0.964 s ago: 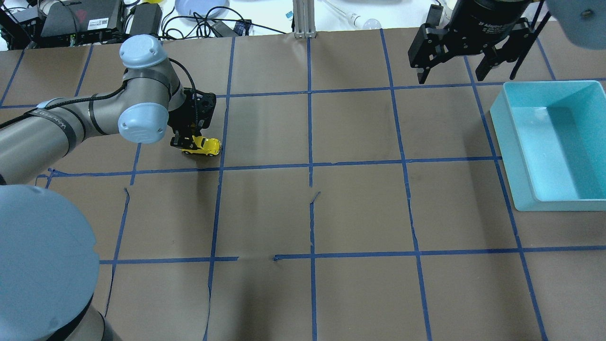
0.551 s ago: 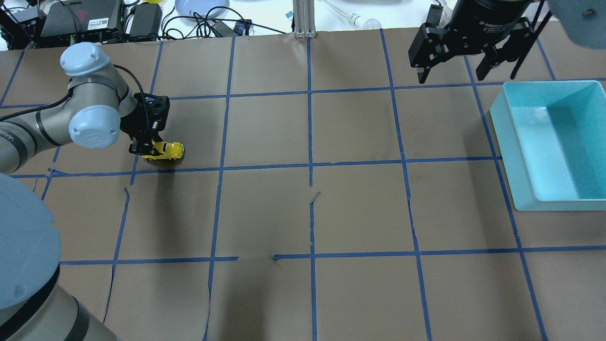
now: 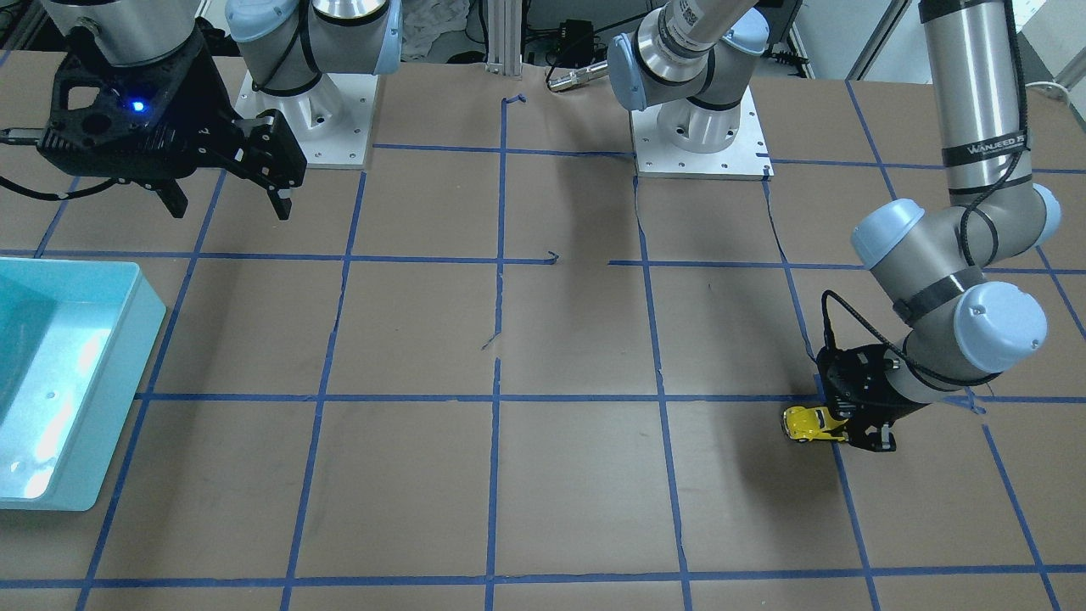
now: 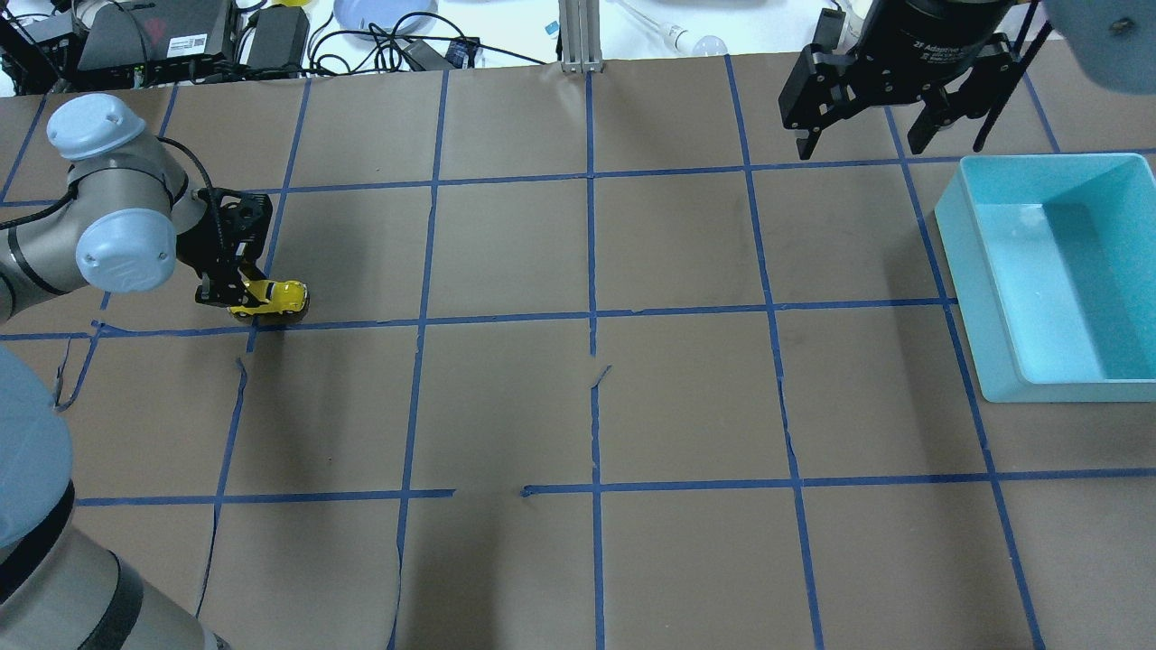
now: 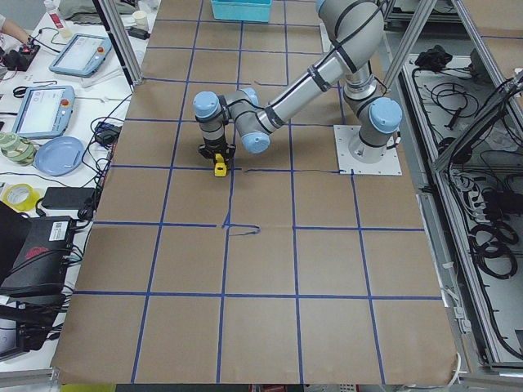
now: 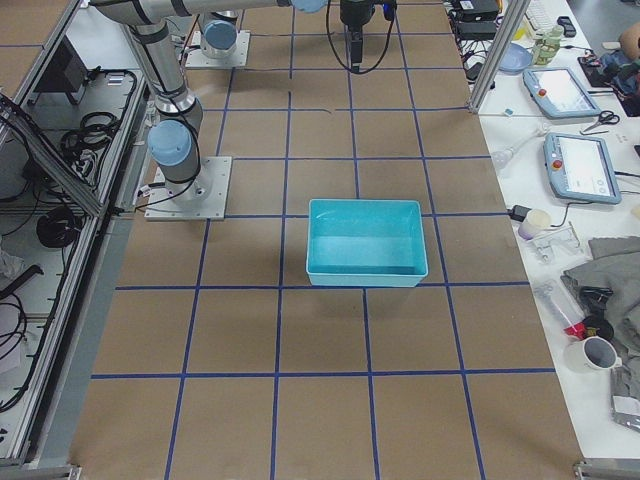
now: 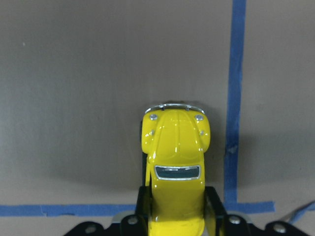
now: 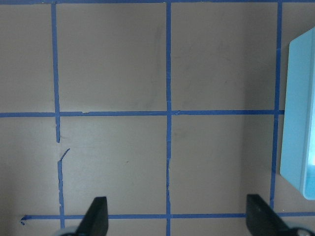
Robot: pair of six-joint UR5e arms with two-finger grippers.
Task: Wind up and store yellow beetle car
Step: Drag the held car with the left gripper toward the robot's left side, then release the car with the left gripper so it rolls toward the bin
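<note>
The yellow beetle car (image 4: 275, 298) is small and bright yellow and sits low over the brown paper at the table's left side. My left gripper (image 4: 237, 293) is shut on its rear. The left wrist view shows the car (image 7: 176, 147) nose outward between the two black fingers (image 7: 142, 206), beside a blue tape line. It also shows in the front view (image 3: 806, 423) and the left side view (image 5: 221, 168). My right gripper (image 4: 858, 144) hangs open and empty at the far right, above the table near the bin. The right wrist view shows its fingers (image 8: 96, 216) spread.
A teal bin (image 4: 957, 271) stands at the right edge, with nothing visible inside; it also shows in the front view (image 3: 144, 339) and the right side view (image 6: 365, 207). Blue tape lines grid the brown paper. Cables and electronics (image 4: 181, 36) lie beyond the far edge.
My left arm has drawn back to the left, taking the yellow car with it by about one grid cell. The right gripper has not moved.
</note>
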